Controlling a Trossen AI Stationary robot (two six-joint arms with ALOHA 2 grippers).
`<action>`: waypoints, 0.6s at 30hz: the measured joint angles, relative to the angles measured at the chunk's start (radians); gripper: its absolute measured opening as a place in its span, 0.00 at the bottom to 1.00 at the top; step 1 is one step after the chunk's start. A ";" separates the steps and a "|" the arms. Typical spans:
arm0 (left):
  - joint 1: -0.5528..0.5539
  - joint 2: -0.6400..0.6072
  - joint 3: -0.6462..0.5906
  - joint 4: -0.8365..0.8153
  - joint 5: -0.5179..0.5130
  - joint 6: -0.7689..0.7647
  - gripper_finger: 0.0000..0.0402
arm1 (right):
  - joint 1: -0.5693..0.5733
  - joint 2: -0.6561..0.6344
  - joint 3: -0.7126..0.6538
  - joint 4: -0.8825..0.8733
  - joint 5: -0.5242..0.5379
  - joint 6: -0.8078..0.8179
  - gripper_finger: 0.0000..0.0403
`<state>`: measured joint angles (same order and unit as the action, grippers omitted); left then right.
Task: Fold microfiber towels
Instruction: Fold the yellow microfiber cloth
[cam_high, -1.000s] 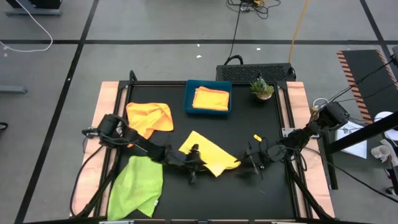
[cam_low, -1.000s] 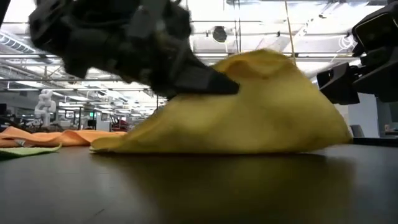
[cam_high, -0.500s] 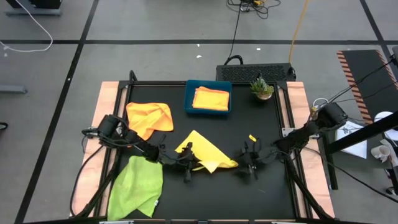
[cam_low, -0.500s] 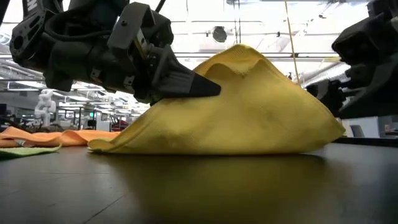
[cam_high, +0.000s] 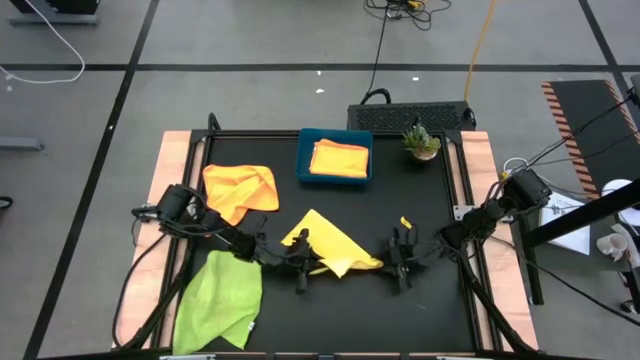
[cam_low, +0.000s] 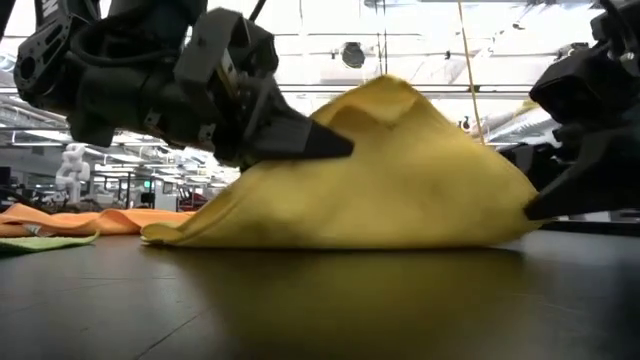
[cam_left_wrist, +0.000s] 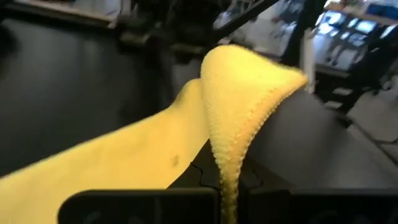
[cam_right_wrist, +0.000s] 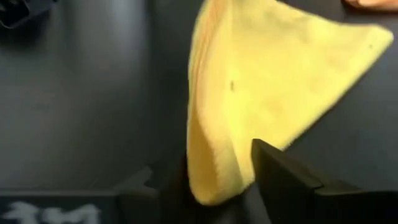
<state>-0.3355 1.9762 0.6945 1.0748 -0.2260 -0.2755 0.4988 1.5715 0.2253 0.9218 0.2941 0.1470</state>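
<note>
A yellow microfiber towel (cam_high: 328, 245) lies mid-table, pulled up into a tent (cam_low: 400, 170) with its lower edges on the table. My left gripper (cam_high: 300, 266) is at its near-left side, shut on it. My right gripper (cam_high: 398, 264) is low at the towel's right corner (cam_right_wrist: 211, 180). It is open, with one finger on each side of that corner; whether they touch it I cannot tell. An orange towel (cam_high: 241, 189) and a lime green towel (cam_high: 220, 300) lie on the left. My left gripper pinches a raised fold of the yellow towel between its two fingers, where the stitched edge (cam_left_wrist: 225, 168) runs down between them. The fingers (cam_low: 325, 142) come almost level from the table's left. The held part stands clear of the table and the rest slopes down to it.
A blue tray (cam_high: 304, 160) at the far middle holds a folded orange towel (cam_high: 340, 158). A small potted plant (cam_high: 421, 142) stands to its right. A small yellow piece is on my right gripper. Bare black table lies along the near edge.
My left gripper has drawn the yellow towel a little toward the table's left, so it covers less of the table. My right gripper has sunk and tipped down toward the towel's right corner.
</note>
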 joint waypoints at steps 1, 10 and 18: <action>0.000 0.000 0.000 -0.018 -0.014 -0.010 0.00 | 0.000 0.000 0.000 0.010 0.000 -0.009 0.35; -0.001 0.001 0.000 -0.068 -0.051 -0.035 0.00 | -0.007 0.000 0.000 0.047 -0.007 -0.009 0.02; 0.015 -0.001 0.001 -0.062 -0.023 0.080 0.00 | 0.007 -0.055 -0.001 0.066 0.018 -0.009 0.01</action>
<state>-0.3209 1.9749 0.6952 1.0126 -0.2486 -0.1955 0.5060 1.5169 0.2246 0.9883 0.3119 0.1383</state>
